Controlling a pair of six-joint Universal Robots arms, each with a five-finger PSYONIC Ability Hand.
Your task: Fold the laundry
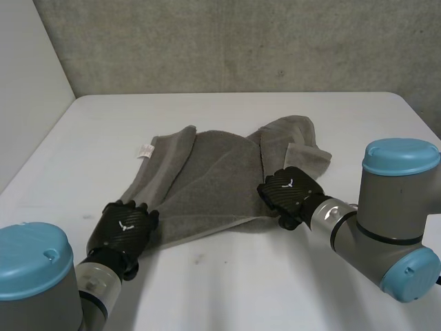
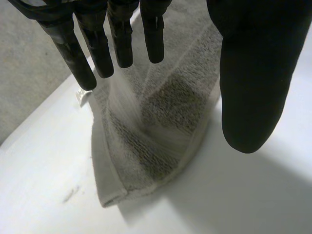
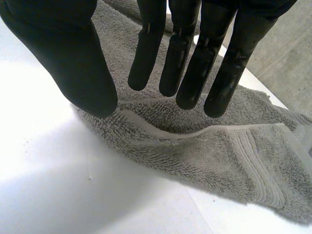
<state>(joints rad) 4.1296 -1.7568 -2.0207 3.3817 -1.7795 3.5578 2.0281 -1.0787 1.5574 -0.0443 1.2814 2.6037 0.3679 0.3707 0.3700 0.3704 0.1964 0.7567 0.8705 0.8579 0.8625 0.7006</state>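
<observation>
Both relaxed: L hand (image 1: 124,228) & R hand (image 1: 289,192) over grey towel (image 1: 219,172).

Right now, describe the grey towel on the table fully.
The grey terry-cloth towel lies rumpled on the white table, folded over itself, with a woven hem band and a white tag on its left edge. The open left hand is at its near corner, the open right hand at its right edge.
</observation>
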